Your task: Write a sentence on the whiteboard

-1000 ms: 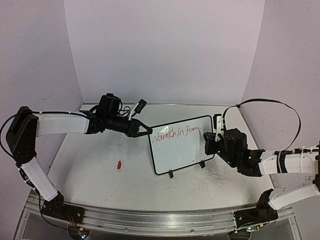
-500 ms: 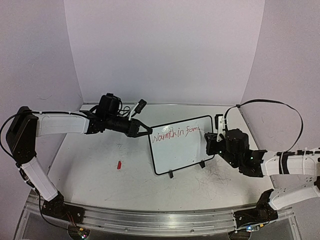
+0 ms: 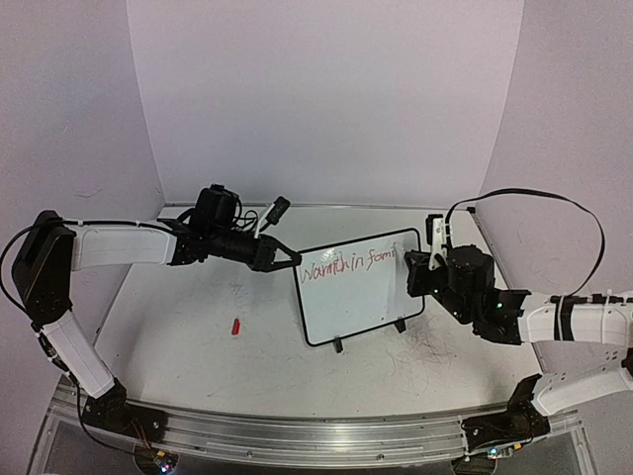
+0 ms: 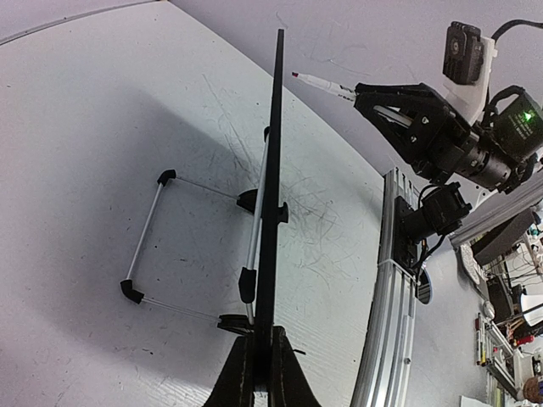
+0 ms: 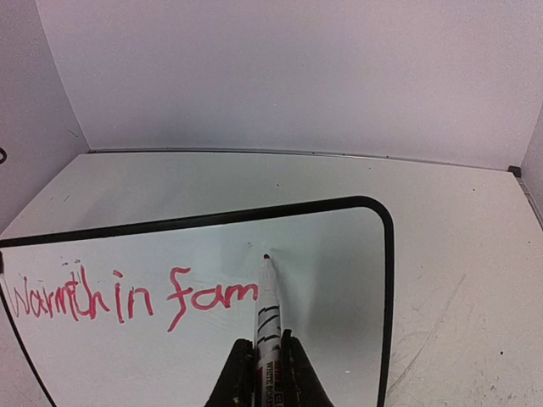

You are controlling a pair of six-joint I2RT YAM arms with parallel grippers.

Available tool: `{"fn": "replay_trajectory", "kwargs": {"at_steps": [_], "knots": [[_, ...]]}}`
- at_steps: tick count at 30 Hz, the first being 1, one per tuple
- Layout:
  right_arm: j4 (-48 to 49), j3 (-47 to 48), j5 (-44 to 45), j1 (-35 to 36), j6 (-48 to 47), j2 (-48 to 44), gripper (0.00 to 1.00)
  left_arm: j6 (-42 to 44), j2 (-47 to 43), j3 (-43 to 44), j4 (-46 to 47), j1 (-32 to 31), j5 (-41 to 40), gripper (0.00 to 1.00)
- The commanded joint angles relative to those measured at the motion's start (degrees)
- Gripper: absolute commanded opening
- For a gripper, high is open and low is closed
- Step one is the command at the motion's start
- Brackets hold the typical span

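1. Pinched the whiteboard [image 3: 356, 302], centre of the top view, at its upper-left edge with the left gripper [image 3: 294, 259], probably to steady it.
2. Clenched a red marker [image 5: 268, 309] in the right gripper [image 5: 261, 369], tip poised just right of "fam" in the unfinished sentence [image 5: 127, 297].

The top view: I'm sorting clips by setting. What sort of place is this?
Probably a robotics lab cell: plain backdrop walls around a scuffed table, robot arms bolted to a metal rail.

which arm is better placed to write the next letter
Right. The right jaws hold the marker, tip just past "fam" on the whiteboard; the left jaws only clamp the board's edge.
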Motion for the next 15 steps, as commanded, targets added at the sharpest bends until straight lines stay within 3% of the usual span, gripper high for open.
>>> {"fn": "replay_trajectory", "kwargs": {"at_steps": [1, 15], "knots": [[1.6, 2.7, 2.5, -0.5, -1.3, 1.3, 0.0, 0.7, -2.7, 0.2, 1.1, 0.3, 1.3, 0.0], [3.2, 2.3, 2.3, -1.1, -1.6, 3.7, 0.0, 0.7, -2.9, 0.1, 1.1, 0.3, 1.3, 0.0]]}}
